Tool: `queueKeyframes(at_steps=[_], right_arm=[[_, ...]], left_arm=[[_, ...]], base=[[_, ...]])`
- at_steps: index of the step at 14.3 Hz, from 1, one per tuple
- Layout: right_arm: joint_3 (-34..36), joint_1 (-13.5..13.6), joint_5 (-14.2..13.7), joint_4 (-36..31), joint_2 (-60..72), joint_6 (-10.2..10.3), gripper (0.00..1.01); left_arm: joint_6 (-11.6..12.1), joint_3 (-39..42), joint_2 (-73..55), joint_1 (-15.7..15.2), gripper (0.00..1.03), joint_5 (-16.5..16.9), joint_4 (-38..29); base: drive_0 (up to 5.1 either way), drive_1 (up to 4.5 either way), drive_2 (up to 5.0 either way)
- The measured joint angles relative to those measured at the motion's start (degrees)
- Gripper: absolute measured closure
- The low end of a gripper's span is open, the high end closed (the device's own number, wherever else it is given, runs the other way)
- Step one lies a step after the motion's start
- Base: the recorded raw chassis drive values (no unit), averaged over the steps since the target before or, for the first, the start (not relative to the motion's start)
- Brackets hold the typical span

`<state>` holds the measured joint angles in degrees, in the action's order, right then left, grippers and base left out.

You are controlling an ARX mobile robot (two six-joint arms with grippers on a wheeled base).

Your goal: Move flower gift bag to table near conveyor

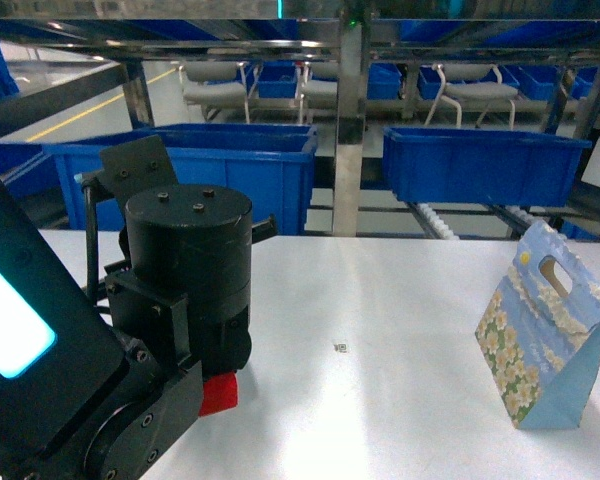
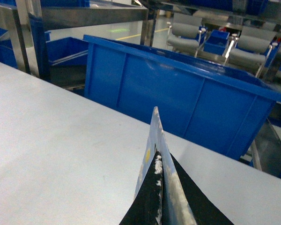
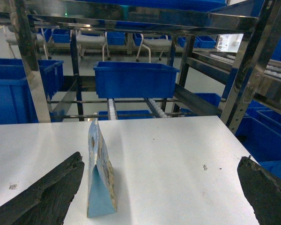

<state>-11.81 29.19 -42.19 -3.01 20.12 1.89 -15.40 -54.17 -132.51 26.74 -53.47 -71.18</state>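
A flower gift bag (image 1: 545,340), pale blue with white blossoms and a cut-out handle, stands upright on the white table (image 1: 380,400) at the right. In the right wrist view this bag (image 3: 100,173) stands just inside the left finger of my open right gripper (image 3: 157,197), apart from both fingers. My left gripper (image 2: 163,161) is shut on the thin top edge of a second blue printed bag (image 2: 150,140) above the table (image 2: 61,140). In the head view the left arm's housing (image 1: 180,280) hides that gripper. The conveyor's white rollers (image 3: 112,105) run behind the table's far edge.
Blue plastic bins (image 1: 485,160) sit on the steel rack just beyond the table, one (image 2: 178,103) close ahead of the left gripper. Steel uprights (image 1: 348,130) rise at the table's back edge. The table's right edge (image 3: 234,140) drops off beside another rack.
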Motion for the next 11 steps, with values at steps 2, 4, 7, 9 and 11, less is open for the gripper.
queueKeyframes(at_steps=[2,4,7,9,11], right_arm=[[0.00,0.00,0.00,0.00,0.00,-0.02,0.03],[0.00,0.00,0.00,0.00,0.00,-0.02,0.03],[0.00,0.00,0.00,0.00,0.02,-0.02,0.03],[0.00,0.00,0.00,-0.02,0.00,-0.02,0.03],[0.00,0.00,0.00,0.00,0.00,-0.02,0.03]], left_arm=[[-0.70,0.35,-0.20,-0.26,1.01,-0.11,-0.94],[-1.11,1.20,-0.31,-0.74,1.01,-0.13,-1.49],[-0.33,3.32,-0.31,-1.22,1.01,-0.04,-2.91],[2.47,4.33,-0.31,-0.59,1.01,-0.07,-3.02],[5.84,5.77,-0.26,0.26,1.01,-0.55,-3.04]], base=[[0.0,0.00,0.0],[0.0,0.00,0.0],[0.0,0.00,0.0],[0.0,0.00,0.0],[0.0,0.00,0.0]])
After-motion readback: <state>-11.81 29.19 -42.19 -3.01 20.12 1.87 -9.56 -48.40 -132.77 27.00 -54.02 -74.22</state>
